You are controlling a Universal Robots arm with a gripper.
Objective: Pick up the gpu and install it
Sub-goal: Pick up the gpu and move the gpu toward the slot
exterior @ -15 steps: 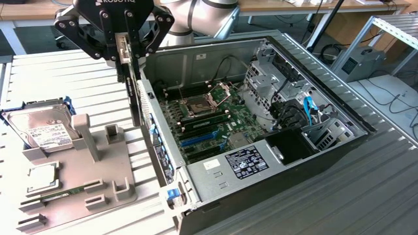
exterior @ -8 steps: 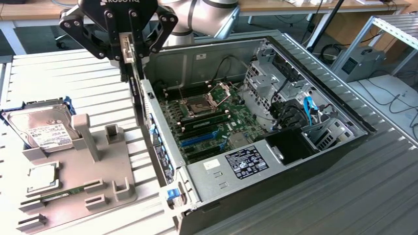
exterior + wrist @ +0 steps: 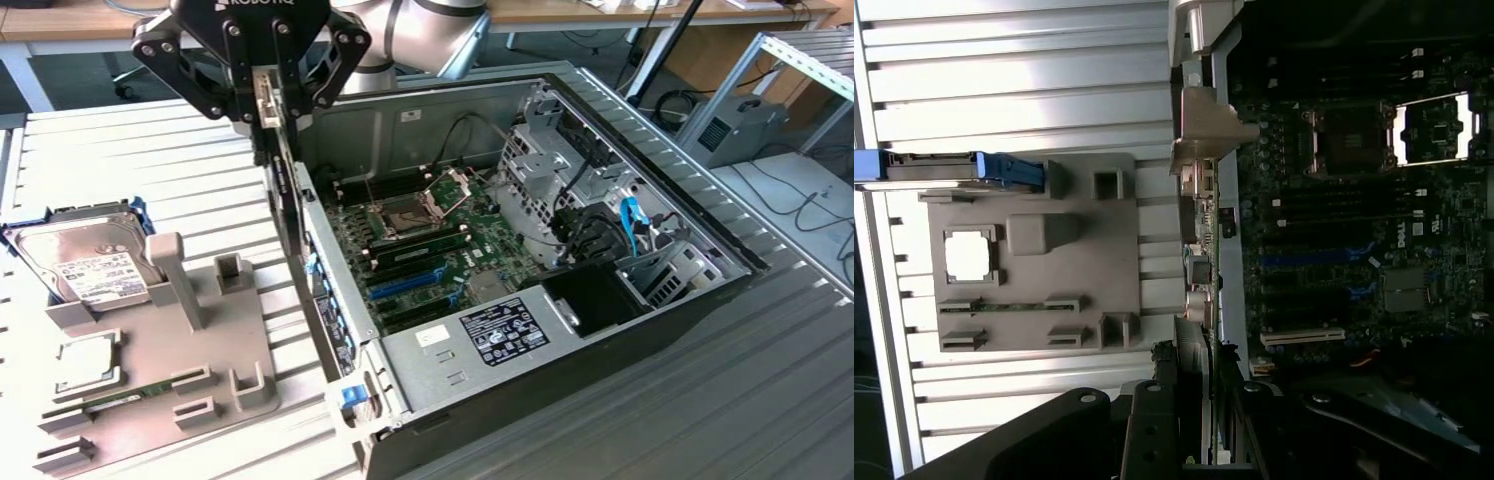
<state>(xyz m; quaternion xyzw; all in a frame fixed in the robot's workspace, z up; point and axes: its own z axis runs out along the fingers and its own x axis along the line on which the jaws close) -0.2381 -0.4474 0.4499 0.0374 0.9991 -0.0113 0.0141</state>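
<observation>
a: exterior view, where is the gpu (image 3: 284, 210) found?
b: edge-on, pinched by the gripper (image 3: 274, 115), hung at the case (image 3: 534, 330) wall, short of the motherboard (image 3: 427, 250) inside the case.
a: and the wrist view?
b: the gpu (image 3: 1206, 380) is clamped between the jaws, over that wall. it should probably be held upright, lined with a long slot, then pressed evenly.

Thin black gpu (image 3: 283, 200), upright and edge-on, aloft.
</observation>
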